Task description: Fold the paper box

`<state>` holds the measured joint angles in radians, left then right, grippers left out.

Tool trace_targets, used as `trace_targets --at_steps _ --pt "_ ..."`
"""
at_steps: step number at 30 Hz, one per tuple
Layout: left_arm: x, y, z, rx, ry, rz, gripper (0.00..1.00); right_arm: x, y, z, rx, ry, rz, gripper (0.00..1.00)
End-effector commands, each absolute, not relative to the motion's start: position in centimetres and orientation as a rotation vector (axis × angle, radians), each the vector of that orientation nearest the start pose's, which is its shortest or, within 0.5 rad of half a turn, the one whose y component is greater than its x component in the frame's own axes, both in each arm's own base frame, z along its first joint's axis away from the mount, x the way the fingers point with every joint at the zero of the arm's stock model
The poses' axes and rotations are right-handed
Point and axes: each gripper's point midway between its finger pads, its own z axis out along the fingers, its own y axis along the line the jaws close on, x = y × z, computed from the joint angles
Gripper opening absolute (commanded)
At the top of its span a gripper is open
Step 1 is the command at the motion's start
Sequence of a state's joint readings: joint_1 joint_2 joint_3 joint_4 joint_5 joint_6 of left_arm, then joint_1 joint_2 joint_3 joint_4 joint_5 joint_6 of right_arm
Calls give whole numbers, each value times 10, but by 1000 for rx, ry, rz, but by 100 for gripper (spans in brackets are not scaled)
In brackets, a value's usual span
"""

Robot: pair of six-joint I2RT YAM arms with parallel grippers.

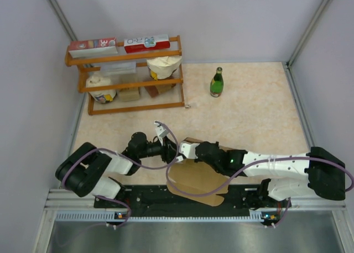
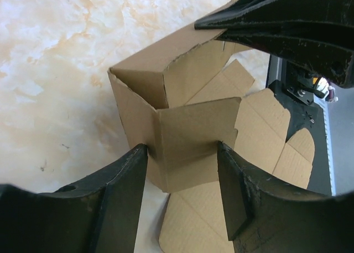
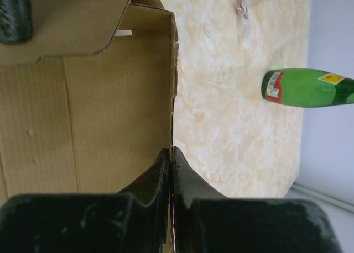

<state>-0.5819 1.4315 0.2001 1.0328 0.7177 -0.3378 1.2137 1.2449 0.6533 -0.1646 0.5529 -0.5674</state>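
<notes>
The paper box (image 1: 196, 178) is lying at the near edge of the table (image 1: 249, 115), between your two arms and under their wrists. It is plain brown corrugated cardboard, matte, with rounded die-cut flaps spreading flat towards the arm bases.

Your left wrist camera is showing what the overhead view is hiding: part of the paper box (image 2: 193, 131) is standing up as two walls meeting at a creased corner, with torn-looking fibres along one top edge. Your left gripper (image 2: 182, 148) is straddling a squarish upright panel there. Its black fingers (image 2: 119, 195) are standing well apart, one beside each side edge. You cannot tell whether they are pressing on it.

Your right gripper (image 3: 171, 153) is showing both scuffed black fingers pressed together, and the thin edge of a cardboard wall is running straight into the seam between them, so it is pinching the paper box (image 3: 110, 115). From the left wrist, the right gripper (image 2: 207, 24) is appearing as a dark wedge on the wall's top edge.

The right wrist is giving you the fluting lines and the marbled beige tabletop up close, with a glossy green bottle (image 3: 310, 88) beyond. Only the overhead view is showing the wooden shelf (image 1: 124, 57) at the far left.
</notes>
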Motion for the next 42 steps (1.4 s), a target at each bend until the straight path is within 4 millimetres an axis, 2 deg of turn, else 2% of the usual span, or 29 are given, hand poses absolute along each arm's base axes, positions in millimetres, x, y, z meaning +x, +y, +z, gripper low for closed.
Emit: trace_targets --at_steps 1,6,17,32,42 --pt "187 -274 93 789 1680 -1247 58 216 245 121 -1473 1535 -348 0" --pt "190 -273 94 781 1669 -1224 58 222 243 132 -1436 1484 -387 0" --pt "215 -282 97 782 1652 -1162 58 231 253 144 -1390 1368 -415 0" --pt "232 -277 84 751 1681 -1059 58 224 256 126 -1454 1386 -362 0" --pt "226 -282 79 762 1669 -1103 59 216 257 111 -1508 1411 -346 0"
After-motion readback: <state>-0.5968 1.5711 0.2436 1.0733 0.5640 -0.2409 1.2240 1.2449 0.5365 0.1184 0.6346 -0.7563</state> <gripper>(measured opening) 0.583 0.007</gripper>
